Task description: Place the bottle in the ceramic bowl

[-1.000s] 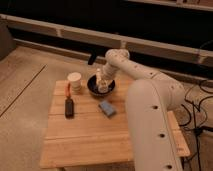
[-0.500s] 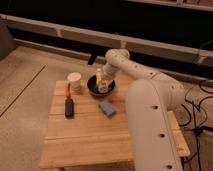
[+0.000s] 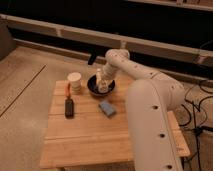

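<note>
Wooden slats make up the bench (image 3: pixel 90 135), and the one camera view looks down on it from the robot's side, the white arm (image 3: pixel 145 100) reaching over from the right. Its tool (image 3: pixel 102 82) hangs right over the bowl (image 3: pixel 92 89) at the far edge. The bottle (image 3: pixel 101 86) stands upright inside the bowl, just under the tool. To the left sit a cup (image 3: pixel 74 82) and a dark brush (image 3: pixel 69 106) with an orange handle; a blue block (image 3: pixel 106 108) lies in front of the bowl.

The step in hand looks like the release: the bottle seems to be down in the bowl. Next, the tool should let go cleanly and lift straight up, so the bottle does not tip.
</note>
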`<state>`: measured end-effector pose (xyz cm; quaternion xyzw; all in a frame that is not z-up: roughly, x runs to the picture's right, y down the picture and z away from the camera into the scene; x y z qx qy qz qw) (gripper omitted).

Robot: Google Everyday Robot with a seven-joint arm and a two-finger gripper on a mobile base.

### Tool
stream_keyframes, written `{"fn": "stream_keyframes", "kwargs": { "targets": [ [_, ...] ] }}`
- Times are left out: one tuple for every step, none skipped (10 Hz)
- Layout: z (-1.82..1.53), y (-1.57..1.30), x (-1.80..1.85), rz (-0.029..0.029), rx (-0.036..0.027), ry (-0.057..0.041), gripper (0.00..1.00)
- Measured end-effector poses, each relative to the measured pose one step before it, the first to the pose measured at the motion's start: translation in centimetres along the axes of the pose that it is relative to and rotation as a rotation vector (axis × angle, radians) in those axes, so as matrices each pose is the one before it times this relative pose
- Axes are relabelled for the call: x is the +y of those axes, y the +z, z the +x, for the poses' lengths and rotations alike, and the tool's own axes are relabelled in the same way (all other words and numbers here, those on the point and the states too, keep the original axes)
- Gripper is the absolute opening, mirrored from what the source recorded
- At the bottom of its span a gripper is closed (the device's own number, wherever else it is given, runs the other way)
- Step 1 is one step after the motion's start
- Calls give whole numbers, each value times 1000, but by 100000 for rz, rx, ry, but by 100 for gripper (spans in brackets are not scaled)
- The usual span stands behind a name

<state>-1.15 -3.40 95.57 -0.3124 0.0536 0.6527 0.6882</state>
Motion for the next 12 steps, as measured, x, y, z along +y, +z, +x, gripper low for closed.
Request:
{"fn": "stream_keyframes", "kwargs": {
  "targets": [
    [6,8,-3,-1,14,5,51],
    [-4,-9,-3,9,-11,1,63],
    [0,1,4,-5,1,-1,74],
    [6,8,-5,3,15,3,79],
    [-6,-6,4,0,-16,-5,80],
    [-1,-3,6,-7,-2,-4,80],
    [0,2,-1,2,0,3,80],
    [0,0,-2,2,-1,0,80],
    [0,0,0,-4,0,0,80],
    [3,5,0,5,12,-3,80],
    [-4,-4,5,-4,-13,-2,80],
    [2,0,-5,4,3,8,80]
  ]
}}
